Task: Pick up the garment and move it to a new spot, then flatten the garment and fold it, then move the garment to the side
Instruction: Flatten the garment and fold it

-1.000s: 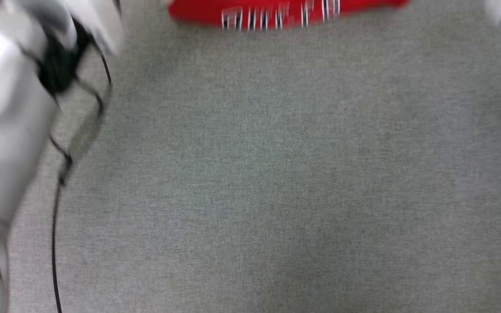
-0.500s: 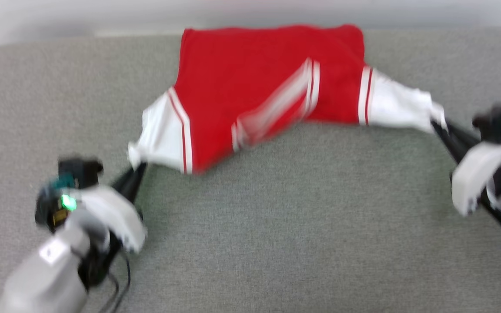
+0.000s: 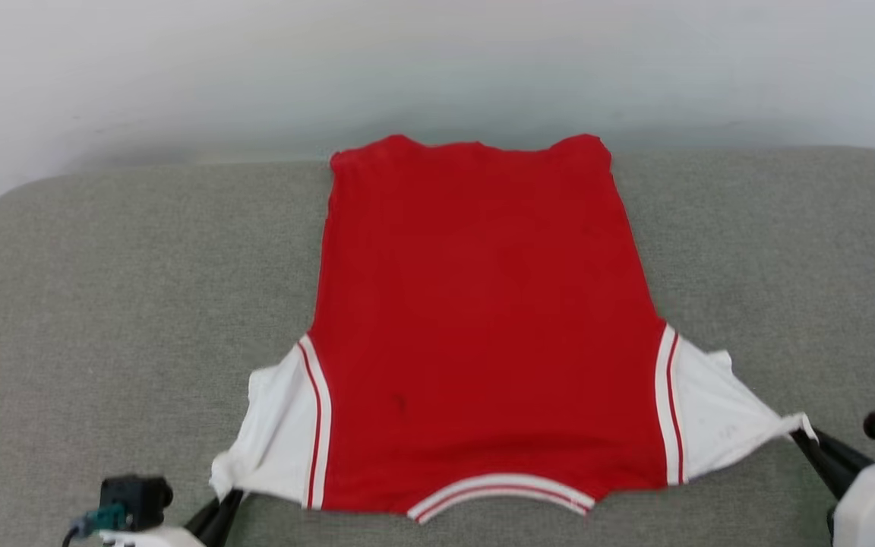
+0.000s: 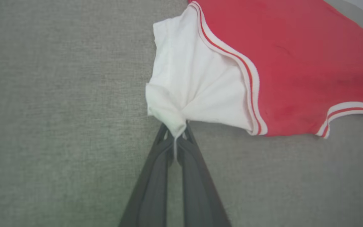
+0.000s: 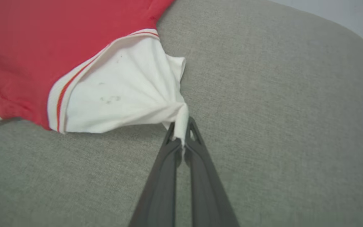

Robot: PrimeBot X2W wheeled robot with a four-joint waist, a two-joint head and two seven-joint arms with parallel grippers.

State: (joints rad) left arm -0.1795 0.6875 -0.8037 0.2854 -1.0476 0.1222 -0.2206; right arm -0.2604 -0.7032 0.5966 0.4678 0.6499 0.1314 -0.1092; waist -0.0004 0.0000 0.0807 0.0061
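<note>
Flattening step in hand: the red jersey [image 3: 483, 319] lies spread across the grey padded surface [image 3: 103, 266], hem at its far edge. The left gripper [image 4: 175, 134] and the right gripper [image 5: 183, 132] are each clamped on a white sleeve tip. Next move, as judged: release, then fold.

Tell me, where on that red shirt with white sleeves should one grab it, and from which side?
Grip the red jersey-style shirt by its white sleeve tips, each from its outer side, low over the grey cloth surface. It lies flat, so those loose corners pinch easiest; the left gripper and right gripper are shut on them.
</note>
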